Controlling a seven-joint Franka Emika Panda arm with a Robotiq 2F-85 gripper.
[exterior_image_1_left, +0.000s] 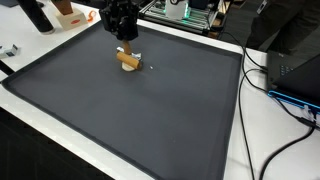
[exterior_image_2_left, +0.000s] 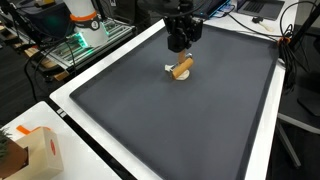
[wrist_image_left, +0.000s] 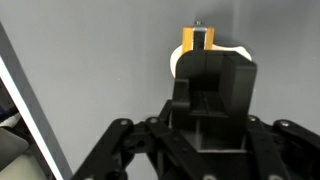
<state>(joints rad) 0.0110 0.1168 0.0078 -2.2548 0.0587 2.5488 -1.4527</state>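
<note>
as the arm hangs over the far part of the dark mat (exterior_image_1_left: 120, 120), i see the gripper (exterior_image_1_left: 124, 41) pointing straight down, right at a small wooden cylinder (exterior_image_1_left: 129, 63). the cylinder is on its side, well away from the near edge of the mat and closer to the far one, with a white piece (exterior_image_1_left: 124, 52) against one end. in an exterior view the white piece (exterior_image_2_left: 171, 69) sits at the left end of the tan cylinder (exterior_image_2_left: 184, 67), and the gripper (exterior_image_2_left: 180, 44) is right over the pair. from these angles i cannot tell whether the fingertips have hold of the wood. in the wrist view the gripper's own black body fills the middle of the picture, and only a strip of orange-tan wood (wrist_image_left: 189, 40) and some white edging (wrist_image_left: 236, 52) peek out beyond it. the jaws are hidden by that body here and too small and dark in both exterior views, so i cannot see just how far apart they stand, or whether they are clamped on the cylinder. the mat lies on a white table (exterior_image_1_left: 238, 130). black cables (exterior_image_1_left: 290, 100) trail off one side of the table, a cardboard box (exterior_image_2_left: 40, 150) stands at a near corner, and a rack with a green light (exterior_image_2_left: 85, 35) sits beyond the mat's far edge.
</note>
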